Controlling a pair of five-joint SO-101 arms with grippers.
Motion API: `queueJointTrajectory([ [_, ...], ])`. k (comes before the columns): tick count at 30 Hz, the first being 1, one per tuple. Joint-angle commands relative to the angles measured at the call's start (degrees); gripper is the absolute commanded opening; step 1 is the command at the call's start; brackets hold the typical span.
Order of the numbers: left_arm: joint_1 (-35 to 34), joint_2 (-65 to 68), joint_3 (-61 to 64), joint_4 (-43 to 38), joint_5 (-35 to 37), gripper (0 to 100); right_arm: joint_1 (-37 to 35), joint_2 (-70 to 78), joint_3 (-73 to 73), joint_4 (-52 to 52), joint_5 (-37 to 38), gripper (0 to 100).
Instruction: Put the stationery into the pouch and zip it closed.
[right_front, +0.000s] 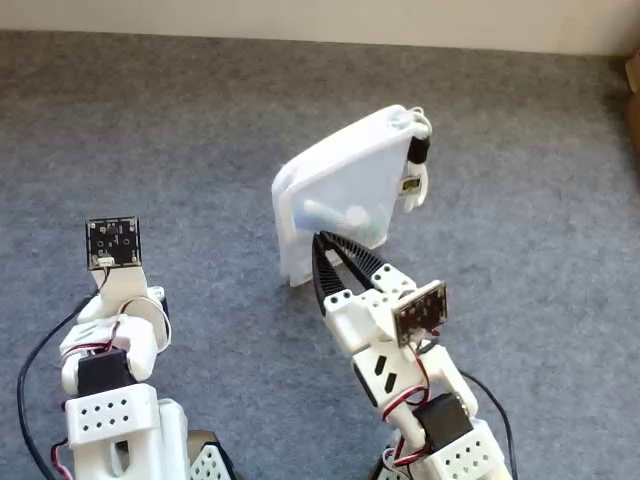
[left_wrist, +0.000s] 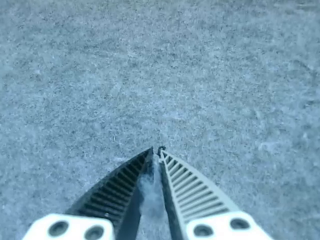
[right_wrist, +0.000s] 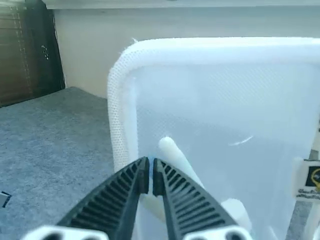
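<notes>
The grey, carpet-textured table (right_front: 150, 120) spreads under both arms. The white translucent mesh pouch (right_front: 340, 190) stands up on edge near the table's middle, tilted, its broad face (right_wrist: 225, 100) turned toward the right arm. The right tool (right_front: 322, 243) sits at the pouch's lower edge, its black ribbed fingers pressed together and pinching the pouch wall (right_wrist: 150, 172). The left tool (left_wrist: 156, 152) hangs well apart from the pouch, on its left, tips pressed together with nothing between them, over bare table. A white cylindrical stick (right_wrist: 175, 155) lies inside the pouch, just beyond the pinch. A black zipper pull (right_front: 418, 150) hangs at the pouch's top corner.
</notes>
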Motion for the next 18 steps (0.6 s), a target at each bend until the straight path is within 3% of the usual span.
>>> queueJointTrajectory([
  [1, 0.13, -0.84, 0.22, -1.23, 0.7, 3, -0.75, 8.92, -5.93, -0.13, -0.62, 1.5],
  [11, 0.13, -0.84, 0.57, -1.23, 0.7, 3, -0.04, 46.73, -25.19, -9.89, -0.7, 1.5],
  [14, 0.13, -0.84, 0.57, -1.23, 0.7, 3, 2.59, 47.25, -26.51, -9.8, -0.7, 1.5],
  [18, 0.13, -0.84, 0.57, -1.23, 0.7, 3, 5.93, 37.23, -18.77, -6.2, -0.62, 1.5],
])
